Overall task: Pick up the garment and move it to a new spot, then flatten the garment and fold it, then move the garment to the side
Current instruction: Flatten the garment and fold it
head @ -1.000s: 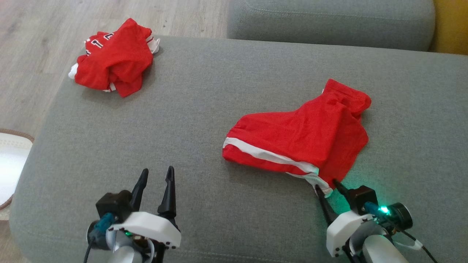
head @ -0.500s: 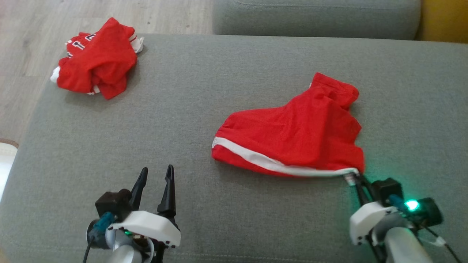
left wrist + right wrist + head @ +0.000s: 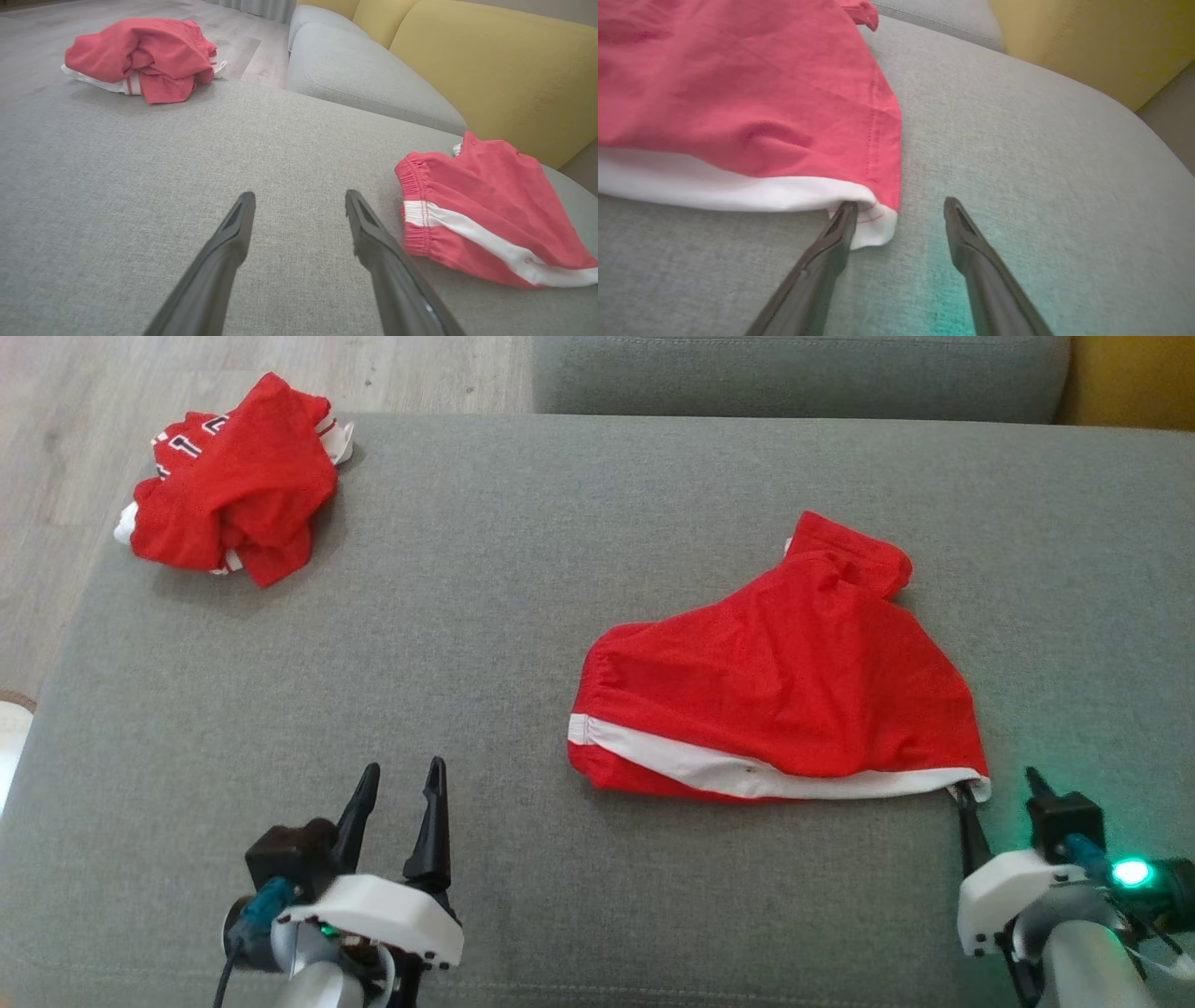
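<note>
The garment (image 3: 784,686) is a pair of red shorts with a white stripe, lying spread on the grey couch cushion (image 3: 485,644) at centre right. My right gripper (image 3: 997,784) stands open at the garment's near right corner (image 3: 873,224); its left finger tip touches the white hem, its corner lies loose between the jaws. The shorts' elastic waistband (image 3: 411,205) faces my left gripper (image 3: 299,200), which is open and empty over bare cushion at the lower left (image 3: 400,779).
A second crumpled red garment (image 3: 229,481) with white trim lies at the cushion's far left corner, also in the left wrist view (image 3: 140,58). Wooden floor (image 3: 56,448) runs beyond the left edge. Another grey cushion (image 3: 794,373) and a yellow backrest (image 3: 490,60) lie behind.
My right gripper closed on the garment's corner, dragged it to the right, spreading the hem, and has now opened and let go. The camera shifted slightly. The left gripper stayed still.
</note>
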Available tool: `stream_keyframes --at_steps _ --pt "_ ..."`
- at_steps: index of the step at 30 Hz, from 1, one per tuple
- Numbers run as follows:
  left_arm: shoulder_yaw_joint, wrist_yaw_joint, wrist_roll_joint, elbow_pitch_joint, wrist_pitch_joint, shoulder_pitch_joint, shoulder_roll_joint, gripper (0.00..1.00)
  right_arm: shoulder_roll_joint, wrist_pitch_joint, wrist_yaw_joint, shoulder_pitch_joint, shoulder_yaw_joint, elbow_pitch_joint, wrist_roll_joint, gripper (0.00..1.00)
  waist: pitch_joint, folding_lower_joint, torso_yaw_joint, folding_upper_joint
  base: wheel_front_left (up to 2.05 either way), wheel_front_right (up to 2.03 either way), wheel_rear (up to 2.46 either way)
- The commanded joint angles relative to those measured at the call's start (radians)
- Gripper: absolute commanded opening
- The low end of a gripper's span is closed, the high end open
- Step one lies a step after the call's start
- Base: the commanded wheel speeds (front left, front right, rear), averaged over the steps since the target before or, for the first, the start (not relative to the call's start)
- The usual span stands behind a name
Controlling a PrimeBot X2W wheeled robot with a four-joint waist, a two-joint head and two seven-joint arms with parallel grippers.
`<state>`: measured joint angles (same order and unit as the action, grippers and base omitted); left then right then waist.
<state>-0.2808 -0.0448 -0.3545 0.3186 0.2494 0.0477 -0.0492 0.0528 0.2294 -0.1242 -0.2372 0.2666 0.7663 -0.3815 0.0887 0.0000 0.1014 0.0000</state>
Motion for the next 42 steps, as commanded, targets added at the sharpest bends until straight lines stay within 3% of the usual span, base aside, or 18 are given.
stream_keyframes --at_steps 1,8,23,35,42 --pt "0.028 -0.005 -0.004 -0.030 0.012 0.047 -0.001 1.00 0.002 0.019 -0.007 -0.027 0.003 -0.028 -0.001 1.00 -0.003 0.0000 -0.004 0.0000 0.00 0.00 0.00" --pt "0.023 0.000 -0.006 -0.033 0.012 0.039 -0.001 1.00 -0.002 0.030 -0.007 -0.008 0.042 -0.066 0.053 1.00 -0.027 0.0000 -0.019 0.0000 0.00 0.00 0.00" --pt "0.005 0.007 0.004 -0.060 0.012 0.027 -0.001 1.00 -0.002 0.032 -0.007 0.087 -0.136 -0.392 0.282 1.00 -0.112 0.0000 -0.043 0.0000 0.00 0.00 0.00" --pt "0.007 -0.007 -0.001 -0.056 0.012 0.004 -0.001 1.00 -0.003 0.032 -0.007 0.149 -0.216 -0.392 0.463 1.00 -0.148 0.0000 -0.017 0.0000 0.00 0.00 0.00" --pt "0.019 -0.014 0.012 -0.051 0.012 0.002 -0.001 1.00 -0.003 0.032 -0.007 0.146 -0.239 -0.379 0.485 1.00 -0.153 0.0000 -0.014 0.0000 0.00 0.00 0.00"
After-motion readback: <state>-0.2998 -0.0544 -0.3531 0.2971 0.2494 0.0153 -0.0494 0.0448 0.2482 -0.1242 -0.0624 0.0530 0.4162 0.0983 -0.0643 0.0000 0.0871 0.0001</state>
